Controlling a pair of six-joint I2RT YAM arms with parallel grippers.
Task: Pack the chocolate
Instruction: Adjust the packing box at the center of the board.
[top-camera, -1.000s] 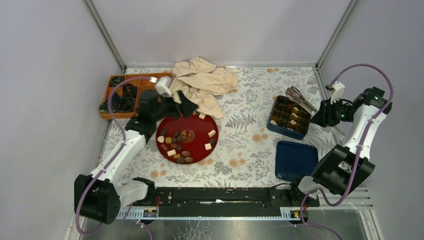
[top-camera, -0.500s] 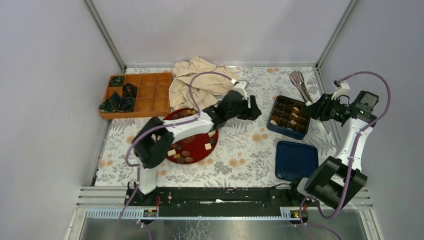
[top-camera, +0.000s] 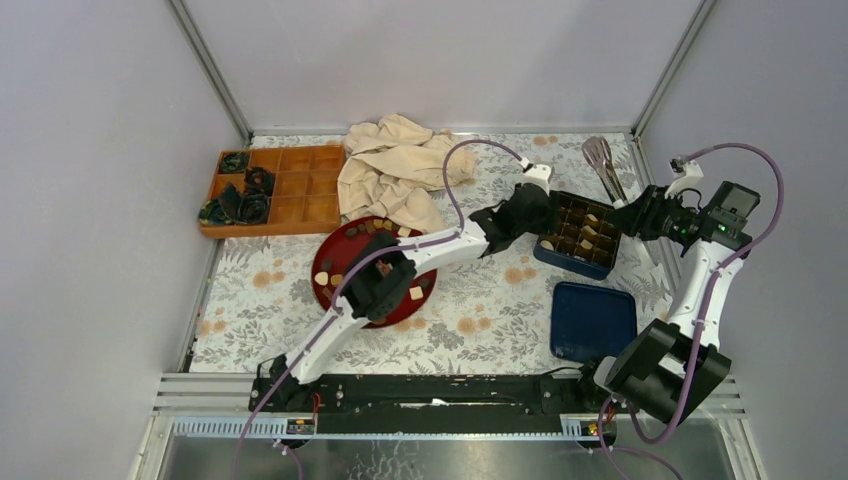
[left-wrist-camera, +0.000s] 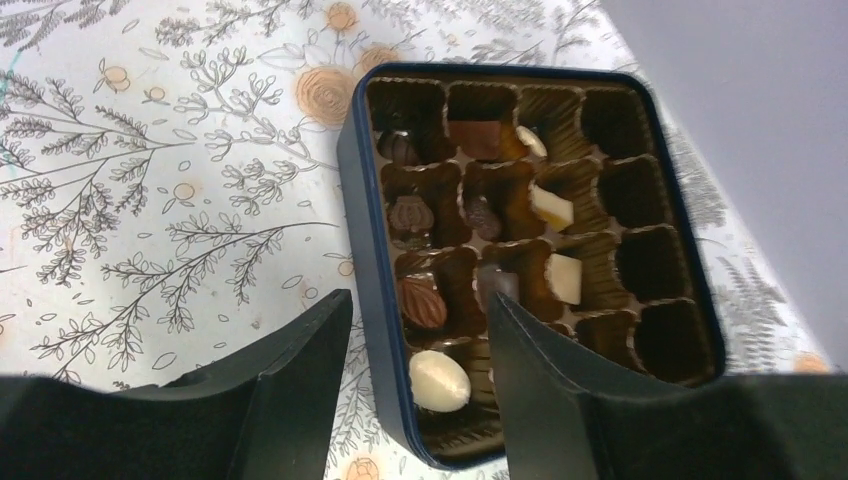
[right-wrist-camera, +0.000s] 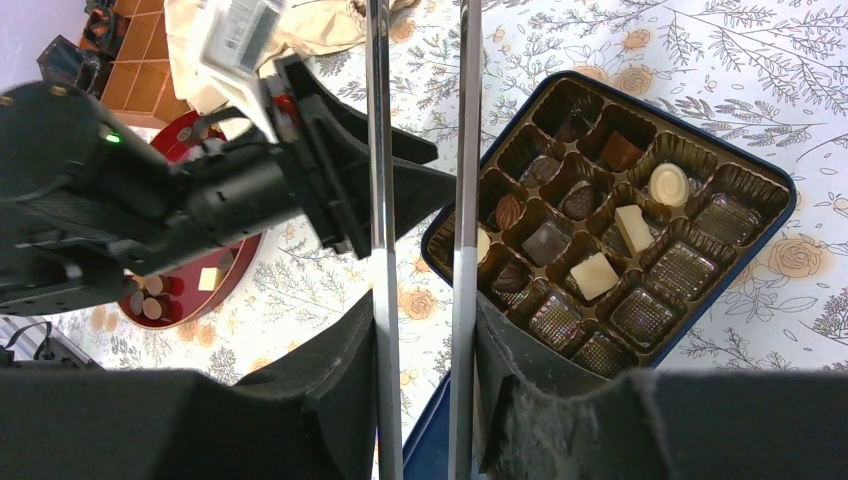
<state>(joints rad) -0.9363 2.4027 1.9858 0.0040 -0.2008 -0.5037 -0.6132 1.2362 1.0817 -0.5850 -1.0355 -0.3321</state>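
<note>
Chocolate pieces (top-camera: 415, 292) lie on a red plate (top-camera: 322, 275), partly covered by my left arm. More chocolate (right-wrist-camera: 630, 225) fills several cells of the dark blue box (top-camera: 541, 251). My left gripper (left-wrist-camera: 415, 310) is open over the box's near corner (left-wrist-camera: 350, 150), its jaws astride the wall. A cream oval piece (left-wrist-camera: 438, 380) lies loose in the cell between them. In the top view the left gripper (top-camera: 525, 212) reaches the box's left side. At the box's right, my right gripper (right-wrist-camera: 422, 330) is shut on metal tongs (right-wrist-camera: 378, 150), which point away past the box (right-wrist-camera: 790, 200).
The blue lid (top-camera: 592, 320) lies in front of the box. A beige cloth (top-camera: 395, 165) is bunched at the back, touching the plate. An orange divided tray (top-camera: 275, 185) with dark items sits at the back left. Walls close in both sides.
My left arm has swung from the red plate across to the blue box, and its jaws have narrowed. The right gripper still holds the tongs and has shifted slightly.
</note>
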